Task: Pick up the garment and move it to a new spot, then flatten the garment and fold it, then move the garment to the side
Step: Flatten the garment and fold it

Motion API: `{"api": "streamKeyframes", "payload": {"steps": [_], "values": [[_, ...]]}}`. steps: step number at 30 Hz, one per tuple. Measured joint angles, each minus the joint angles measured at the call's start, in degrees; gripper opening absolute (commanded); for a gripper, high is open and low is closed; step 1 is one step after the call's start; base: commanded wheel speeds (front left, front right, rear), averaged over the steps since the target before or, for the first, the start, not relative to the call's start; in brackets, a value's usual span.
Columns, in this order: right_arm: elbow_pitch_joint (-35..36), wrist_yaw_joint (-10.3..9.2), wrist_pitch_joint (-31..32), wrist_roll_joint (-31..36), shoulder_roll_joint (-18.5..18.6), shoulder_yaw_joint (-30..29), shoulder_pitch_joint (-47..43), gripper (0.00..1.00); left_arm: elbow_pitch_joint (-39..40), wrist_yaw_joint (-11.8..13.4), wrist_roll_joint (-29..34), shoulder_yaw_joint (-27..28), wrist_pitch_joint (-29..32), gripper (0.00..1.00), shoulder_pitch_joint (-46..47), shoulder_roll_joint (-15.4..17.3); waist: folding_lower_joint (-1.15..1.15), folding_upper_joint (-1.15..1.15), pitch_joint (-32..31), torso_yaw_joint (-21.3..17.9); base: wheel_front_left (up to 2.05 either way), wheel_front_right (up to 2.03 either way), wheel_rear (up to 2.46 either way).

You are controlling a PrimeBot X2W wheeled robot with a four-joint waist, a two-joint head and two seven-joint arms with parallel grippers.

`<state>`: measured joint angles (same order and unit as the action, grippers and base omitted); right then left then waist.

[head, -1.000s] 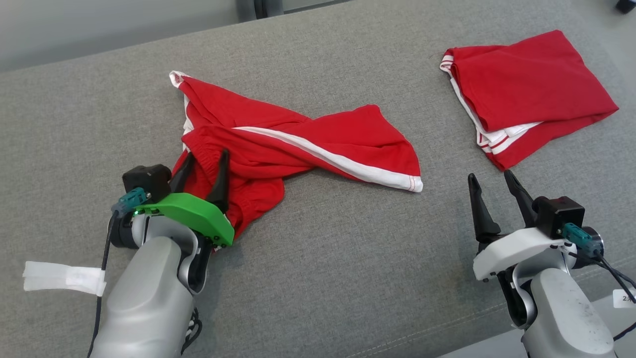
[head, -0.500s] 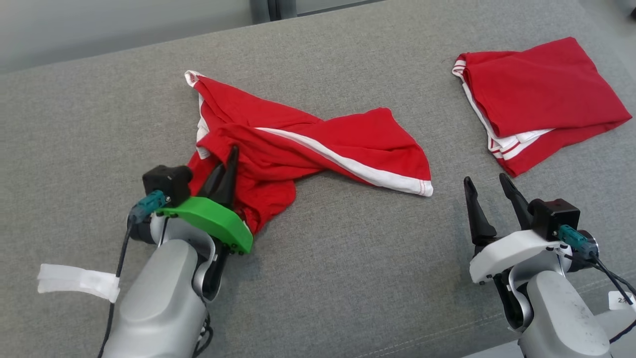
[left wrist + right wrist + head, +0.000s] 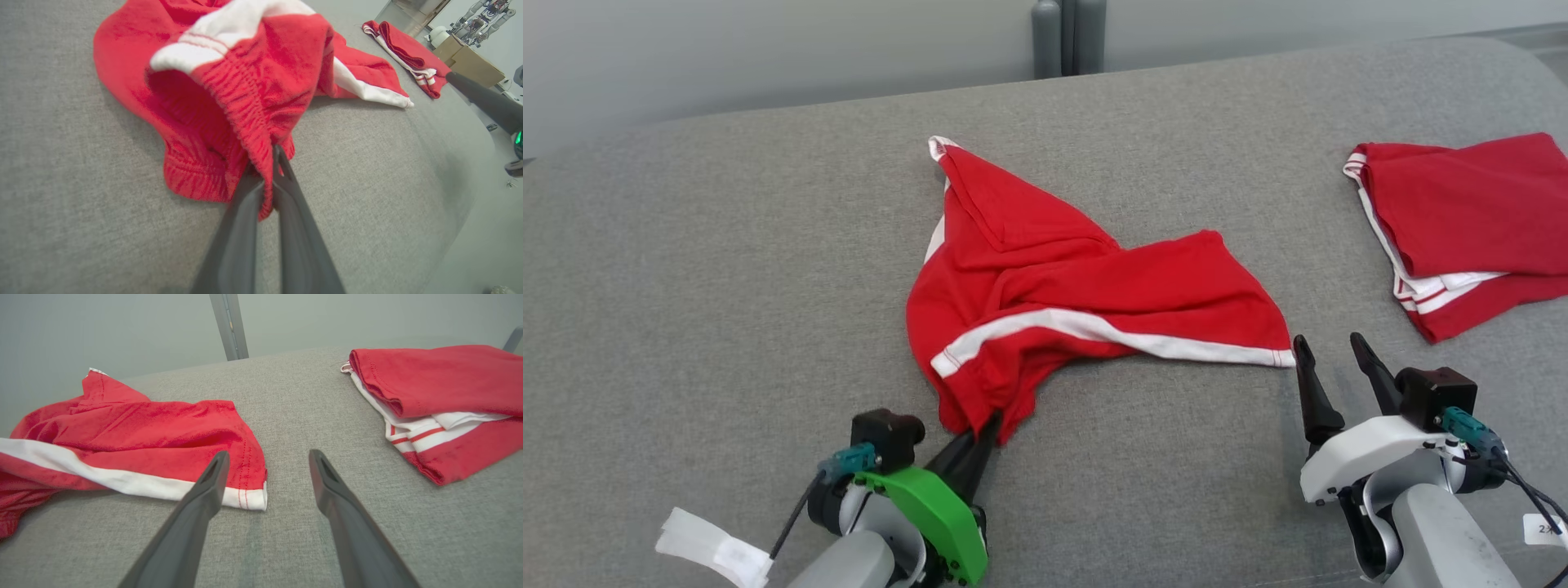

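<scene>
Closed now are the jaws of the green-shelled left gripper, spread wide a second ago around an edge of the garment, a crumpled red knit piece with a white side stripe and a ribbed elastic band. Its bunched corner has been drawn back toward the robot. The head camera has been swung too, so part of the shift across the picture is owed to that.

The garment is seen lying in the middle of the grey fabric-covered desk, its near corner pinched between the left jaws. That grip is confirmed from the left wrist: the elastic band is clamped right at the fingertips. The white-shelled right gripper is held with jaws spread and empty, just beside the garment's white-hemmed right corner. A folded red-and-white cloth pile is left well apart at the far right.

Handling is judged light but awkward: soft, limp cloth that will sag and trail from a single pinch and may drag on the woven cover. The thick elastic band is reckoned the surest place to be gripped. A second hold at the white-hemmed corner is suggested, so it can be lifted spread, not twisted.

No print or brand can be read on the garment as it lies. A small white label on the right forearm carries marks too small to be read.
</scene>
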<state>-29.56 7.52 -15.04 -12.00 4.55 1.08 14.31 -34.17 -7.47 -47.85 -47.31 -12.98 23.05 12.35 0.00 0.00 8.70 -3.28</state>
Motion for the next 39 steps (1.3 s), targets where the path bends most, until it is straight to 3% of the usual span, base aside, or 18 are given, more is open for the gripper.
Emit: {"api": "streamKeyframes", "payload": {"steps": [6,16,18,21,22,23,30,39], "values": [[-0.4,0.0,0.0,0.0,-0.3,-0.1,-0.4,1.0,0.6,0.0,-3.0,-5.5,2.3,0.0,-2.5,2.5,0.0,0.0,-2.2,3.1,0.0,0.0,0.0],[-1.3,0.0,0.0,0.0,-0.7,0.3,-0.9,1.0,-7.3,1.0,-2.8,-4.7,-0.5,0.02,-2.4,5.1,0.0,0.0,-4.6,5.2,0.0,0.0,0.0],[-1.5,0.0,0.0,0.0,-0.7,0.5,-1.1,1.0,-9.9,1.5,-2.2,-4.3,-1.0,0.11,-2.1,5.5,0.0,0.0,-5.0,5.1,0.0,0.0,0.0],[-1.6,0.01,0.0,-0.1,-0.7,0.5,-1.1,1.0,-12.6,2.2,-1.9,-3.0,-1.7,0.46,-1.7,5.5,0.0,0.0,-5.4,4.8,0.0,0.0,0.0],[-1.7,0.0,0.0,-0.2,-0.7,0.5,-1.1,1.0,-13.4,2.5,-1.8,-2.6,-1.7,0.96,-1.4,5.3,0.0,0.0,-5.5,4.8,0.0,0.0,0.0],[-1.7,0.0,0.0,-0.2,-0.6,0.6,-1.1,1.0,-14.1,2.8,-1.5,-2.3,-1.8,1.0,-1.2,5.0,0.0,0.0,-5.7,4.7,0.0,0.0,0.0],[-2.1,0.0,0.0,-0.3,-0.6,0.9,-2.3,1.0,-15.9,6.3,-0.4,3.3,-2.0,1.0,-3.8,3.7,0.0,0.0,-7.8,4.2,0.0,0.0,0.0],[-2.0,0.0,0.0,-0.7,-0.7,4.1,-2.5,1.0,-8.4,11.6,7.4,14.3,-2.0,1.0,-11.2,3.2,0.0,0.0,-9.5,5.9,0.0,0.0,0.0]]}}
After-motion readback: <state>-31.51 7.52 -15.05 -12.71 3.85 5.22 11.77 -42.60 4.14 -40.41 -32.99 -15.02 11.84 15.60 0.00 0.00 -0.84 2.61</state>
